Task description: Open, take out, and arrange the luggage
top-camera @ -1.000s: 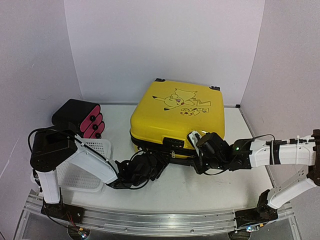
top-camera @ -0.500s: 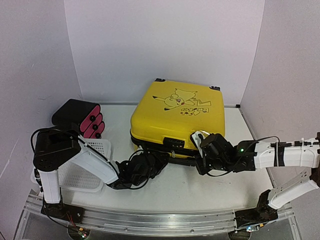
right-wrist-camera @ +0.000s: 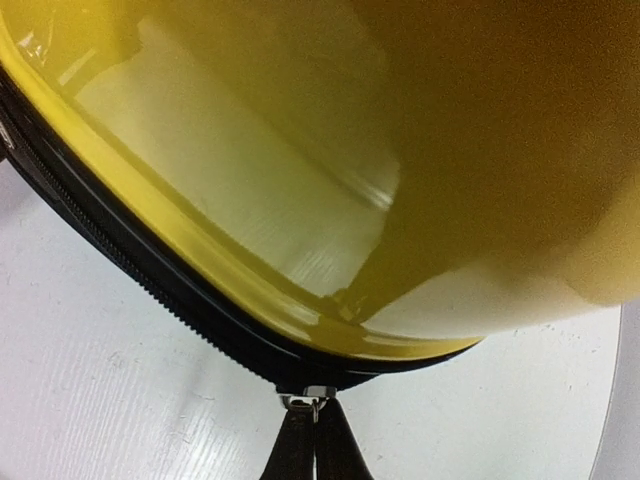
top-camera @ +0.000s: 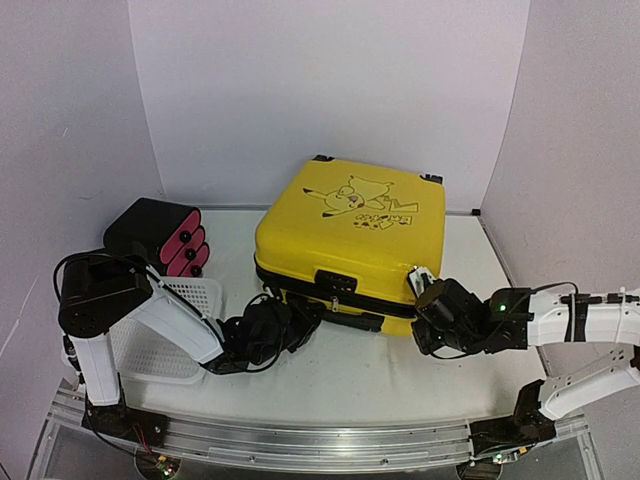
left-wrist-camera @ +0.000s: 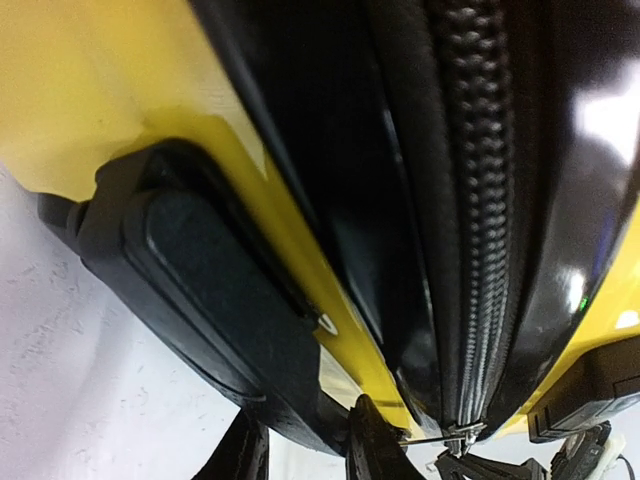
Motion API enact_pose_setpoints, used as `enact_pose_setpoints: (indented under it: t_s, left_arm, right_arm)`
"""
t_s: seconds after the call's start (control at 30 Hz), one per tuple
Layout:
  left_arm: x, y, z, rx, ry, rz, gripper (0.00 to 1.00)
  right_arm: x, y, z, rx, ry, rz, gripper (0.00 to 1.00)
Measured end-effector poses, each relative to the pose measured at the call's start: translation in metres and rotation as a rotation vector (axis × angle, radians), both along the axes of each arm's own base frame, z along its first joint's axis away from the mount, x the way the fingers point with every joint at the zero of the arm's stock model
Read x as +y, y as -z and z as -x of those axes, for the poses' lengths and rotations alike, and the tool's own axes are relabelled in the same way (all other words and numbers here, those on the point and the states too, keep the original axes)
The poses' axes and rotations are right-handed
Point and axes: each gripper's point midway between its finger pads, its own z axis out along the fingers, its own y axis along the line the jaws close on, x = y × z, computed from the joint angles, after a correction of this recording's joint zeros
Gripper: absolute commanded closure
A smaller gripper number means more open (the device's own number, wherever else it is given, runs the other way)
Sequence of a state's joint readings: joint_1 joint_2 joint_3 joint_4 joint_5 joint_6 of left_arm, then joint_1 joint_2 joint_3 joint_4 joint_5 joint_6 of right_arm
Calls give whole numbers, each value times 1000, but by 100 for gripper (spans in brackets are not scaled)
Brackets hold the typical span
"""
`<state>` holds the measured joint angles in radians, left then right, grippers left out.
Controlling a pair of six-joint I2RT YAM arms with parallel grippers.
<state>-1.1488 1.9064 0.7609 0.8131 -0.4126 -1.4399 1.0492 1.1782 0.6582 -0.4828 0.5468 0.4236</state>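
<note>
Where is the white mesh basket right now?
Top view: the white mesh basket sits at the near left of the table, in front of the black case with pink ends and left of the yellow suitcase.

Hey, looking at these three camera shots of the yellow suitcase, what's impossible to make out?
Luggage interior: all views, its own yellow shell hides it.
Left gripper: the left wrist view's bottom edge crops it, so whether its jaws clamp the black block is unclear.
Lid lettering: top view, too small to read.
White basket floor: top view, the left arm covers part.
</note>
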Motion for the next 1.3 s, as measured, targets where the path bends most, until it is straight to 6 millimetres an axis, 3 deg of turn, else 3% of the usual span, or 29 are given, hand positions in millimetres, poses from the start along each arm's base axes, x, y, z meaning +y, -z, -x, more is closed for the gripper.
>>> enact_pose_setpoints:
  t_s: [0.2,0.57,0.77,1.2,1.23,1.3]
  left_arm:
    - [12,0,-1,3,6,-11,92]
    - [15,0,0,-4,17,-26,94]
    - [21,0,-4,-1,2,-30,95]
    - [40,0,-13,-13,-32,-59,96]
    - [40,0,-13,-14,-30,-61,96]
    - [39,0,-13,-16,-25,-62,96]
  right_arm:
    - [-7,-2,-8,14,-42,-23,100]
    - [-23,2,-17,-48,-233,-113,100]
    - [-36,2,-37,-75,-306,-92,100]
    - [-31,7,-62,-49,-455,-167,100]
    - [-32,6,-65,-45,-451,-170,97]
    - [-32,5,-66,-19,-440,-181,78]
